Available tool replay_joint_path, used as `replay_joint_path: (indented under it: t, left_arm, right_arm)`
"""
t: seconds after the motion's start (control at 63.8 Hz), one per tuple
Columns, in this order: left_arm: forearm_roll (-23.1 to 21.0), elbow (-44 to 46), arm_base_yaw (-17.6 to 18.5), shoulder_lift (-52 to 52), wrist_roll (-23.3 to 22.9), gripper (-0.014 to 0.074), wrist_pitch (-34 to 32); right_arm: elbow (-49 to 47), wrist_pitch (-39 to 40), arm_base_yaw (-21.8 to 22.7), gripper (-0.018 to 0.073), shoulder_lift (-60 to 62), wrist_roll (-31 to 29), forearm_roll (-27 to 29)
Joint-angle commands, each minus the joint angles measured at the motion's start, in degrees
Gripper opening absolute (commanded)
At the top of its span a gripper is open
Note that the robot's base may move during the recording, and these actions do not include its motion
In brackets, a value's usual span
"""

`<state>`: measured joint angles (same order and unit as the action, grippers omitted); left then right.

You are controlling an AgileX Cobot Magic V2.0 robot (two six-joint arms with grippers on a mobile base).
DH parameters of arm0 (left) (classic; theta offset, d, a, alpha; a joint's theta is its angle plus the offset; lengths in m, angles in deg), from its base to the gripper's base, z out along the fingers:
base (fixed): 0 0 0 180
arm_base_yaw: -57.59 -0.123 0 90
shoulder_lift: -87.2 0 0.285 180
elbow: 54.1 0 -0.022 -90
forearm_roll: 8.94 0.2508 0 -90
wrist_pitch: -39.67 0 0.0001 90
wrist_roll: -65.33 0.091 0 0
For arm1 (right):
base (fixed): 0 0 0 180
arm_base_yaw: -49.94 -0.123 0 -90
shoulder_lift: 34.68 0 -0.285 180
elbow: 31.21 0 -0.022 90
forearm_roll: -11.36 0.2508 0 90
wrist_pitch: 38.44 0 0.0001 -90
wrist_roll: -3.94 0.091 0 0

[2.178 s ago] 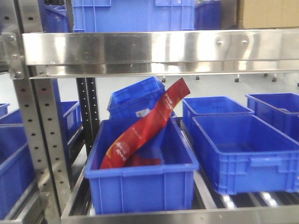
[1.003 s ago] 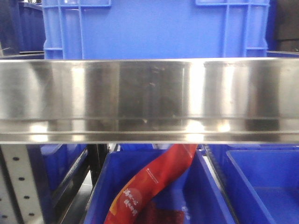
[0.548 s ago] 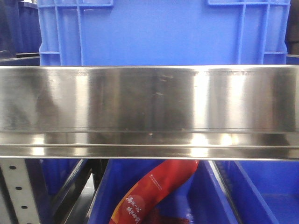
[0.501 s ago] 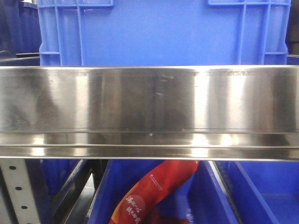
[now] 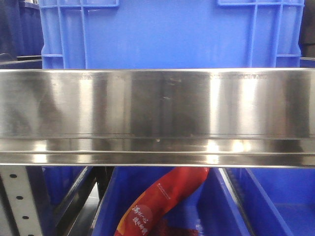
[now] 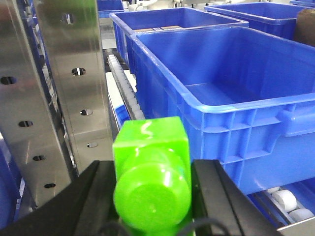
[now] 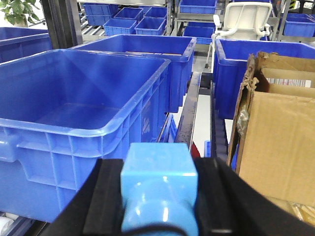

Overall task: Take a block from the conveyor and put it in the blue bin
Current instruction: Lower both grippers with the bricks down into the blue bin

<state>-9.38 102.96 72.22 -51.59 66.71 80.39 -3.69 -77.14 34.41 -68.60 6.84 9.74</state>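
Note:
My left gripper (image 6: 152, 169) is shut on the bright green block (image 6: 150, 142), which fills the gap between the black fingers (image 6: 96, 196). It is held in front of and slightly left of an empty blue bin (image 6: 216, 105) on the rack. My right gripper (image 7: 158, 189) is shut on a light blue block (image 7: 157, 167), in front of the same empty blue bin (image 7: 74, 125). The conveyor is out of view. Neither gripper shows in the front view.
A steel shelf rail (image 5: 157, 113) spans the front view, with a blue crate (image 5: 167, 34) above it. Below it is a blue bin (image 5: 106, 206) holding a red packet (image 5: 162, 201). A perforated steel upright (image 6: 59, 83) stands left of my left gripper. A cardboard box (image 7: 275, 147) is right of my right gripper.
Since 2.2 s ago the front view has closed in on the rack, so the steel rail now fills the middle. Over the last half second almost nothing moves.

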Motion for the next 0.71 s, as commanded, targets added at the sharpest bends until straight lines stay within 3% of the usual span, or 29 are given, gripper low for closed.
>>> replay_joint_path:
  t: [0.0,0.501,0.611,0.689]
  left_arm:
    - [-0.35,0.07,0.32,-0.22,-0.47,-0.0111,-1.28]
    - [-0.35,0.98,0.34,0.34,-0.47,-0.0111,-5.91]
    - [-1.42,5.55,0.43,4.0,3.53,-0.0111,-5.09]
    - [-2.08,9.59,2.64,7.8,5.51,-0.0111,-5.09]
  right_arm:
    - [-0.53,1.13,0.36,-0.0162,0.09,-0.25,-0.27]
    - [-1.76,3.25,0.36,-0.0162,-0.75,-0.25,0.16]
    - [-5.91,3.26,-0.07,-0.0162,-3.9,-0.99,1.62]
    - [-10.41,3.38,-2.32,-0.0162,-7.96,-3.3,2.35]
